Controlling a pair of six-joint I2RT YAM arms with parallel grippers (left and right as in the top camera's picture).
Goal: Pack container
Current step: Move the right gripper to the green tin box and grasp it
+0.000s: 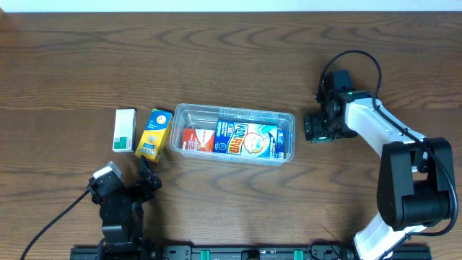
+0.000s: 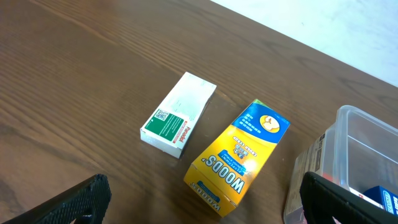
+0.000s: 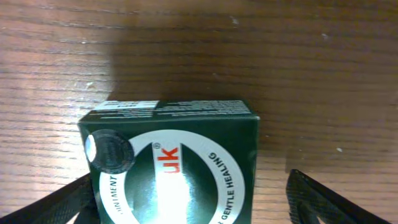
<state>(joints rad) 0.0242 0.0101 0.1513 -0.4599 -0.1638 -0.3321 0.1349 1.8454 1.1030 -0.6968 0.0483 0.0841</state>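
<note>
A robotics lab is indicated: the left arm (image 1: pixel 115 206) and right arm (image 1: pixel 375 123) are fixed to a rail (image 1: pixel 238 253) along a wood-grain table (image 1: pixel 231 58).

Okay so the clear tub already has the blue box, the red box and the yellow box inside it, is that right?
Not quite. The yellow box is not in the container. It lies on the table just outside the container's left end, next to the white box, as the overhead view shows. The blue box and the red box are inside.
</note>
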